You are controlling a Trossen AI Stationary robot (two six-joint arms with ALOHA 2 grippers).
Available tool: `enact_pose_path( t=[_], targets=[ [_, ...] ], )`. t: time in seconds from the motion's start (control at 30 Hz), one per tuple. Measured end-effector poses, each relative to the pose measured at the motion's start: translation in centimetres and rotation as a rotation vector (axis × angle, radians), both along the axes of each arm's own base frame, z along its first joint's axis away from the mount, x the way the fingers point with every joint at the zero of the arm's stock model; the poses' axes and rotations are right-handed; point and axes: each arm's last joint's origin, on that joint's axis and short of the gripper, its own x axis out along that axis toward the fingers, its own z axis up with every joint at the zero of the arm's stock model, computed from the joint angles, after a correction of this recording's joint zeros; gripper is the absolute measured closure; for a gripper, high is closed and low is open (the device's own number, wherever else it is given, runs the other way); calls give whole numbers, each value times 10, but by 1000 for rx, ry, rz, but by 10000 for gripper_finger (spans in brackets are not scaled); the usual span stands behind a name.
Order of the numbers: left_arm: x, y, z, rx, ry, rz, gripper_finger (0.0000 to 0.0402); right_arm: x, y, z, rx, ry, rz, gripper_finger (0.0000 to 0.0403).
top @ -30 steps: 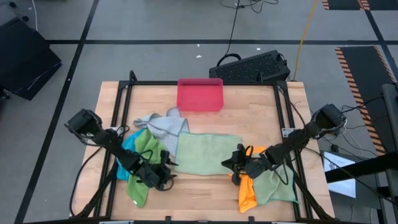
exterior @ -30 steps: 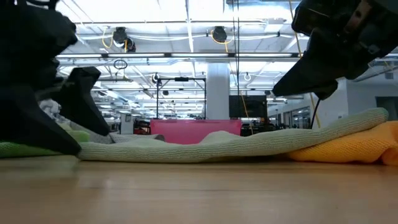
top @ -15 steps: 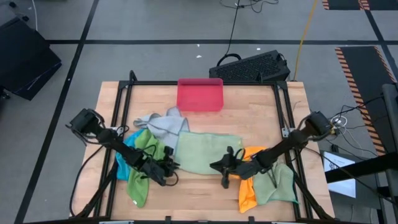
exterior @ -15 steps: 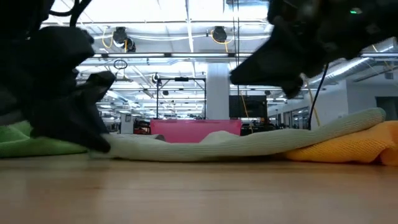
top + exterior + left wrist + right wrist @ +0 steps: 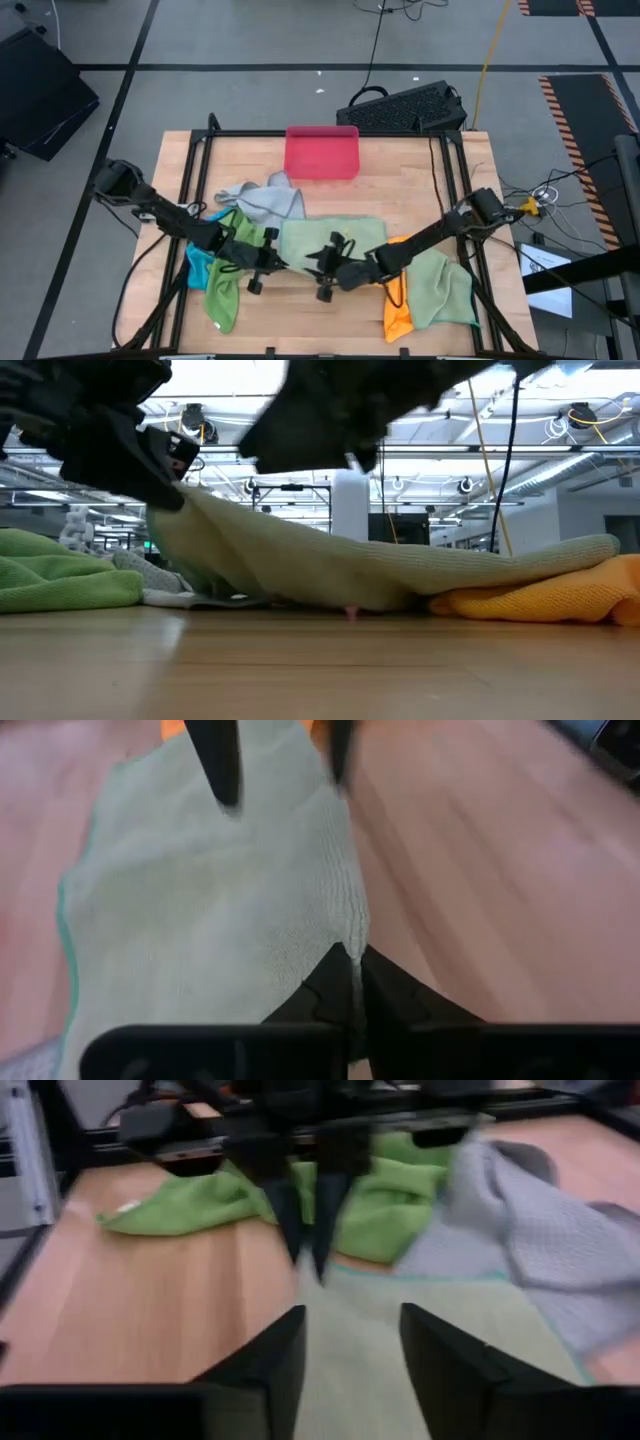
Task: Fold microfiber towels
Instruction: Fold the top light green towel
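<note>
Your left hand (image 5: 262, 268) was pinched shut on the near corner of the pale green towel (image 5: 335, 240), which lay spread across the middle of the worktop (image 5: 400, 170). In the left wrist view the two fingers (image 5: 335, 985) met on the towel's edge (image 5: 345, 935), and from the low view that corner was raised off the wood while the rest of the cloth sloped down to the surface. Your right hand (image 5: 325, 272) sat just beside the left one, over the same near edge, with its fingers (image 5: 270, 1365) apart and nothing between them; it held no cloth.

As a judgement of progress, you were at the very start. Not one towel showed a finished fold. The pale green one was only lifted at a single corner, so its first fold was not yet made. The light grey towel (image 5: 268, 198) lay crumpled toward the far side, near the pink tray (image 5: 321, 152). A bright green towel (image 5: 228, 262) was bunched under your left arm with a blue one (image 5: 198, 262) showing beside it. On the right side an orange towel (image 5: 398, 305) was heaped against another green towel (image 5: 445, 292). All of these were loose and unfolded, and the tray looked bare.

So what remained was nearly everything: you had to carry the lifted edge over, flatten it, finish that towel, then work through the five others.
</note>
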Motion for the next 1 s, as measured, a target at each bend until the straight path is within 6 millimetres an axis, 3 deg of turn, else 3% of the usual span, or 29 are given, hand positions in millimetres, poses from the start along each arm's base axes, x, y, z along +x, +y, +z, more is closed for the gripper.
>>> enact_pose_path(
  t=[0.2,0.43,1.0],
  targets=[
    [4,11,2,-47,10,3,394,25,-8,-8,10,15,27,197],
    [8,20,2,-105,34,-10,394,26,-11,-19,5,65,4,205],
    [13,26,7,-119,-25,-33,382,28,-24,-23,-4,116,-26,337]
  ],
)
